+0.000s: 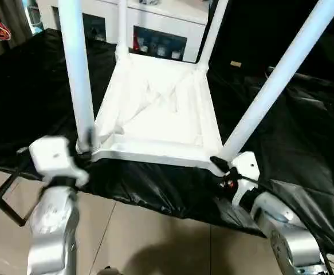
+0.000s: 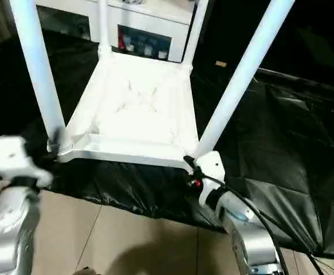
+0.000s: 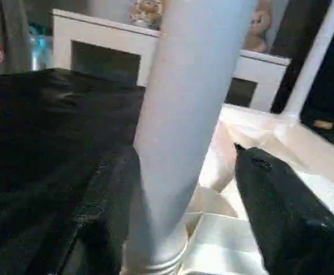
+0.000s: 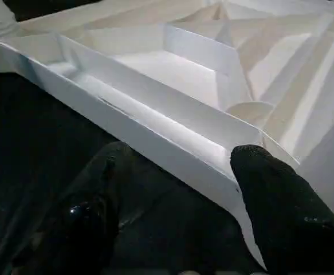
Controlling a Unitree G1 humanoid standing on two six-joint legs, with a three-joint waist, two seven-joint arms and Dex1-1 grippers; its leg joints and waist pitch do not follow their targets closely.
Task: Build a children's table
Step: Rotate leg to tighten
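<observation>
Cabinet (image 1: 155, 26) behind upturned table (image 1: 155, 114); black cloth (image 1: 304, 132) underneath.

You see smooth, glossy white plastic on the children's table (image 1: 155, 123), lying on a counter's crinkled, shiny black sheet (image 1: 304, 137); silver metallic forearms (image 1: 52, 229).

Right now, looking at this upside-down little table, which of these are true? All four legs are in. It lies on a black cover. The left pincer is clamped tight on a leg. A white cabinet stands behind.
1. All four legs are in the table top: true.
2. It lies on a black cover: true.
3. The left pincer is clamped on the near left leg: false; its fingers stand apart either side of it.
4. A red cabinet stands behind: false; the cabinet is white.
</observation>
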